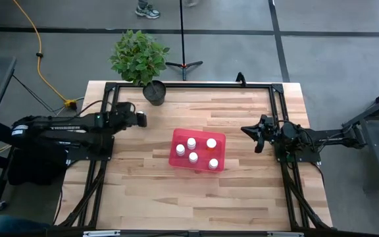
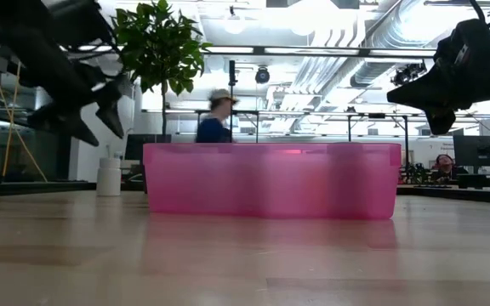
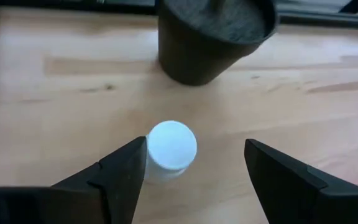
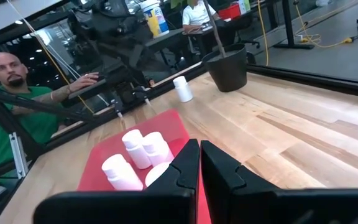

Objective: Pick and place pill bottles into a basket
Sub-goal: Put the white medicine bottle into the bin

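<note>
We found five white-capped pill bottles (image 1: 193,157) standing inside the red-pink basket (image 1: 176,158), which sat at the middle of the wooden table (image 1: 242,197). One more pill bottle (image 3: 169,151) stood loose on the wood, outside the basket toward ten o'clock from it in the overhead view, near the dark plant pot (image 1: 154,93) and apart from it.

The left gripper (image 3: 194,168) hung over that last bottle with its jaws spread wide and nothing between them gripped. In the left wrist view the bottle sat close beside one finger (image 3: 126,174), with a wide gap to the other, so it was off centre in the opening. The right gripper (image 1: 256,133) waited at three o'clock from the basket, raised off the table, its jaws pressed together and empty.

We judged the main risk to lie in that offset. If the jaws came down as they stood, the near finger could land on the cap or nudge the bottle over; a small upright cylinder would then roll across the smooth wood, perhaps against the pot. Closing from this offset could also push the bottle sideways before the far finger met it, giving a pinch on the edge that might slip during the carry.

The pot was a second concern: it stood close beyond the bottle, and a reach carried too far might knock it. At the basket, a release from too high could topple the bottles already standing inside.
</note>
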Controlling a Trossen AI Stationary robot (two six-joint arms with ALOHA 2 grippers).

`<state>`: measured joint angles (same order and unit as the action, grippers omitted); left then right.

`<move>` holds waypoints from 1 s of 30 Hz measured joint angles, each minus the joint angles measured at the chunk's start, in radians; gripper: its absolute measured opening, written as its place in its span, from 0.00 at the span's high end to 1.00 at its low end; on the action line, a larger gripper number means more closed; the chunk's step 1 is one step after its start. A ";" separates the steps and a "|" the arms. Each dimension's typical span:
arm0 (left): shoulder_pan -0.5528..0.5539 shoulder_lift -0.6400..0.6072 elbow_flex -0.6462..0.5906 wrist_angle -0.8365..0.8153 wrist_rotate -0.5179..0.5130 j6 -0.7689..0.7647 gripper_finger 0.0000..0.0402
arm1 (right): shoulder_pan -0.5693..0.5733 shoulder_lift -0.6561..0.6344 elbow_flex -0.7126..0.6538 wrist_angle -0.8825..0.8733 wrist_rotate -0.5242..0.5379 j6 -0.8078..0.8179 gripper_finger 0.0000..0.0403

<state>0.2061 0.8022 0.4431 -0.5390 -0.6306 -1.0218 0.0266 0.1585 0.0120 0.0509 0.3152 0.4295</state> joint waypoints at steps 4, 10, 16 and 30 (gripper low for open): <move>0.095 0.032 0.000 0.018 0.093 0.033 0.26 | 0.000 0.000 0.000 0.000 -0.002 0.008 0.98; 0.164 0.059 0.000 0.037 0.126 0.119 0.24 | 0.000 0.000 0.000 0.000 -0.006 0.016 0.98; 0.180 0.107 0.000 0.094 0.181 0.170 0.23 | 0.000 0.006 0.000 0.000 -0.005 0.008 0.98; 0.180 0.259 0.000 0.128 0.198 0.180 0.24 | 0.000 0.006 0.000 0.000 -0.003 -0.003 0.98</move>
<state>0.3862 1.0609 0.4431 -0.4108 -0.4329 -0.8420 0.0267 0.1642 0.0120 0.0508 0.3122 0.4263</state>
